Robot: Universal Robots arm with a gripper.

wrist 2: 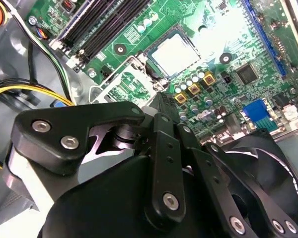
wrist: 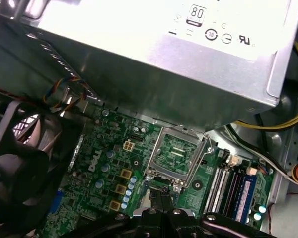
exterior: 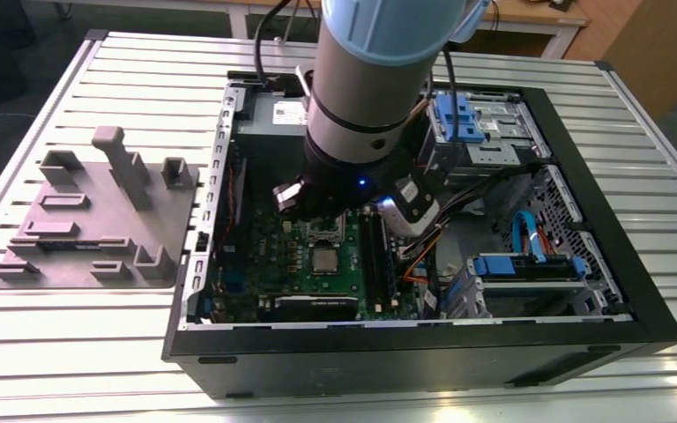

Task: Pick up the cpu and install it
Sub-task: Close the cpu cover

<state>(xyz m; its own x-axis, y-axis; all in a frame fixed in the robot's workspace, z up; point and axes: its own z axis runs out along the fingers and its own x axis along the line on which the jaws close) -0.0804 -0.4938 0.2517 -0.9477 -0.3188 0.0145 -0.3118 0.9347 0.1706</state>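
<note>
Fingers [wrist 2: 165, 130]: pressed together, with nothing visible between them. The gripper [wrist 2: 161, 101] hangs low over the board [wrist 2: 223, 94] inside the case [exterior: 433, 348]. Its tip is just beside the frame [wrist 2: 123, 83], between the frame and the cpu [wrist 2: 174, 53]. Contact with either cannot be confirmed.

Cpu: lies flat within the socket outline near the middle of the board, square to it, pale top up and apart from the fingers. The frame is swung open off the socket, so the board's green shows through its window.

Judgement: placement appears done and retention does not, so the step in hand is securing the chip.

- Any contact should be vertical and light, because a sideways drag across the chip could shift it in the socket.
- The row of capacitors [wrist 2: 193, 85] stands just beside the tip, so the margin there is small.
- The frame should be worked at its free edge, not at the hinge.
</note>
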